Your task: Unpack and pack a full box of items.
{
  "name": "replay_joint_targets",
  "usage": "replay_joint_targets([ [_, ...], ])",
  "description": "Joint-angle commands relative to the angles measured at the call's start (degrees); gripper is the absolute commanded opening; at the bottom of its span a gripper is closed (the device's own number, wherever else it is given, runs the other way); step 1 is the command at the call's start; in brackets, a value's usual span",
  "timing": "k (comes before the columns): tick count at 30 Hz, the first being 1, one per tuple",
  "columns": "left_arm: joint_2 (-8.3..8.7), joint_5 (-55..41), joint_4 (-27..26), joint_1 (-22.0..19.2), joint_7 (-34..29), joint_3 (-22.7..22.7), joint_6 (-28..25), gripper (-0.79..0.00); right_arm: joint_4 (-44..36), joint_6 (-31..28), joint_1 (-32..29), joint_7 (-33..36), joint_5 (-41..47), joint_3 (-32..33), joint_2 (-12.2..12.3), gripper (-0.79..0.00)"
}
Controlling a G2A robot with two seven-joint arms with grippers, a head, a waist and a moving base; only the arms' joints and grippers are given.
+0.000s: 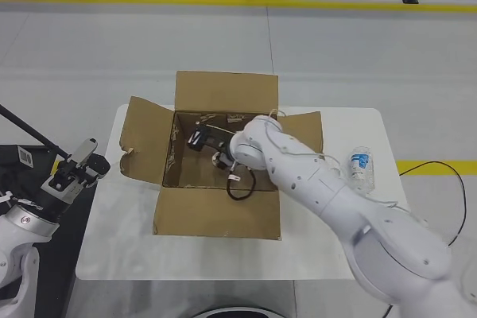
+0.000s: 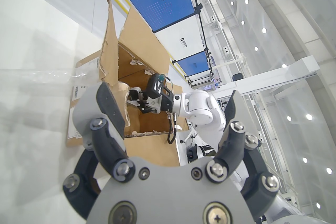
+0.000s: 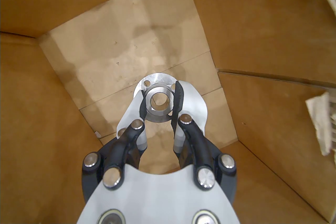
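Right end effector [image 3: 160, 101]: clamps a round metal flange [image 3: 155, 78], dark pads pressed on either side of the raised hub. Hangs low inside the cardboard box [image 1: 219, 213], pointing down at the bare brown floor; cannot tell whether the flange touches it. Around that, plain box walls with torn paper tape [image 3: 319, 122] along the upper edges. From above: flaps opened outward, the box in the middle of the bench [image 1: 143, 238], the right arm bent over the right side and reaching in. Beyond the right flap lies a small clear bottle [image 1: 360, 165] with a blue label, on the bench, apart from the box. Left end effector [image 2: 169, 93]: fingers spread wide, nothing between — held off the bench's left edge, facing the box.
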Motion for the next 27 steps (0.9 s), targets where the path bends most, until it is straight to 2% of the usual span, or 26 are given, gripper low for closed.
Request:
replay_joint_targets([
  [1,0.0,0.0,0.0,0.0,0.0,0.0,0.0,0.0,3.09,-0.9,0.05,-0.29,-0.11,-0.34,-1.41,-0.785],
  [9,0.0,0.0,0.0,0.0,0.0,0.0,0.0,0.0,12.9,-3.67,-0.13,-3.54,-0.7,-0.61,-5.84,-0.785],
  [13,0.0,0.0,0.0,0.0,0.0,0.0,0.0,0.0,16.49,-5.19,-0.04,-4.38,-1.11,-0.48,-7.32,-0.597],
  [17,0.0,0.0,0.0,0.0,0.0,0.0,0.0,0.0,19.14,-6.29,0.21,-5.32,-1.55,-0.18,-8.42,-0.573],
  [20,0.0,0.0,0.0,0.0,0.0,0.0,0.0,0.0,20.64,-7.12,0.4,-5.75,-1.89,0.06,-9.02,-0.502],
  [27,0.0,0.0,0.0,0.0,0.0,0.0,0.0,0.0,22.69,-9.06,1.05,-7.08,-2.98,0.67,-9.82,-0.409],
])
